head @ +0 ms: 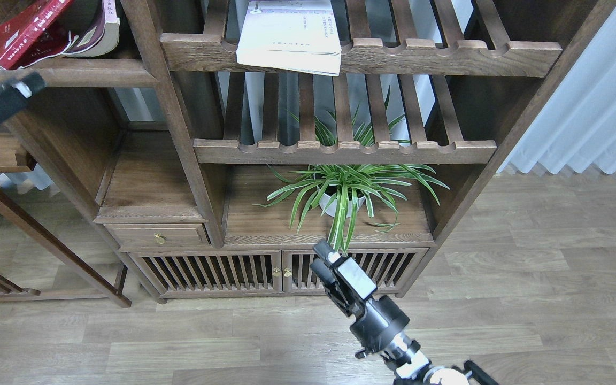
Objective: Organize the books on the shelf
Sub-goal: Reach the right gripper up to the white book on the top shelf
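Thick white paperback (289,37) overhangs the slatted rack, far above the empty right hand (325,260); its opening unclear, likely awaiting pickup

A tall dark-brown wooden cabinet (179,176) is filling the upper view, standing on a grey-brown wood-plank floor (527,278). Two slatted wooden racks with scalloped front rails (345,151) are crossing its upper half. Below them a striped green spider plant in a white pot (346,193) is sitting on a board. Slatted cabinet doors with brass knobs (212,274) are lining the base. Pale pleated curtains (597,117) are hanging at right.
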Controlling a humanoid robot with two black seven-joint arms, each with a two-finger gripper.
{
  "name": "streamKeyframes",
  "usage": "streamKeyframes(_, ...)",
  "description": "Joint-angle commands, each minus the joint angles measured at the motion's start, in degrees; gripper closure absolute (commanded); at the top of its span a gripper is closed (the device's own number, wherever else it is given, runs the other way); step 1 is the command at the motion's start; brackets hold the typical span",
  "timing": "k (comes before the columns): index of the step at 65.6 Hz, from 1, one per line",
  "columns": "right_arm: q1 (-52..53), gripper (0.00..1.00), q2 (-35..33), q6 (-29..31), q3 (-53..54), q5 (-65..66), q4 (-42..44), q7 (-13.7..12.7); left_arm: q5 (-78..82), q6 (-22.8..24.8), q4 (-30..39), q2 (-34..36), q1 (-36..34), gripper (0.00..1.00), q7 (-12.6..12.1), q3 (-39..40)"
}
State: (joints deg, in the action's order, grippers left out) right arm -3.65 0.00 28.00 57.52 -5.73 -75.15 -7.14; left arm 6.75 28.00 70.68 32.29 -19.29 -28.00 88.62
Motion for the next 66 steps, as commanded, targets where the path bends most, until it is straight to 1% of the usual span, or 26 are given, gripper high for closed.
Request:
streamKeyframes(1, 3.4, 0.01, 0.0, 0.0, -0.5, 1.4, -0.2, -0.2, -1.8, 0.0, -0.3, -2.5, 2.2, 0.25, 0.0, 0.2)
streamKeyframes(15, 9.9, 0.01, 0.0, -0.5, -0.1, 4.4, -0.6, 0.3, -2.7, 0.0, -0.7, -5.5, 6.7, 0.21, 0.0, 1.6)
streamKeyframes(16, 11.0, 0.01, 0.0, -2.5, 0.0, 4.4, -0.8, 0.3, -2.9, 0.0, -0.7, -5.8, 7.2, 0.20, 0.0, 1.7)
streamKeyframes(18, 12.2, 0.01, 0.0, -4.6, 0.0, 4.4, -0.8, 0.5, -3.0, 0.0, -0.8, -6.2, 8.0, 0.20, 0.0, 2.0)
streamKeyframes(19, 14.6, 0.01, 0.0, -9.1, 0.1, 4.4, -0.8, 0.8, -3.1, 0.0, -0.8, -6.4, 9.1, 0.19, 0.0, 2.3)
streamKeyframes(22, 16.7, 0.01, 0.0, -13.1, 0.1, 4.4, -0.8, 1.2, -3.3, 0.0, -0.9, -6.5, 10.1, 0.19, 0.0, 2.6)
streamKeyframes(28, 19.8, 0.01, 0.0, -19.5, 0.1, 4.4, -0.8, 1.9, -3.7, 0.0, -1.0, -6.8, 11.5, 0.18, 0.0, 3.2)
streamKeyframes(30, 21.7, 0.01, 0.0, -23.1, 0.1, 4.4, -0.8, 2.4, -4.2, 0.0, -1.2, -7.1, 11.9, 0.17, 0.0, 3.6)
streamKeyframes(37, 25.9, 0.01, 0.0, -29.6, -0.3, 3.9, -0.6, 3.6, -4.5, 0.0, -1.6, -7.2, 12.8, 0.16, 0.0, 4.0)
streamKeyframes(44, 29.5, 0.01, 0.0, -31.2, -0.2, 2.5, -0.6, 4.8, -4.5, 0.0, -2.7, -7.2, 13.0, 0.16, 0.0, 4.4)
streamKeyframes(50, 31.7, 0.01, 0.0, -31.3, 0.2, 1.1, -0.7, 5.6, -4.5, 0.0, -2.8, -7.2, 13.2, 0.16, 0.0, 5.0)
streamKeyframes(66, 35.3, 0.01, 0.0, -31.6, -0.1, -0.4, -1.1, 5.6, -4.5, 0.0, -2.8, -7.2, 13.2, 0.15, 0.0, 5.0)
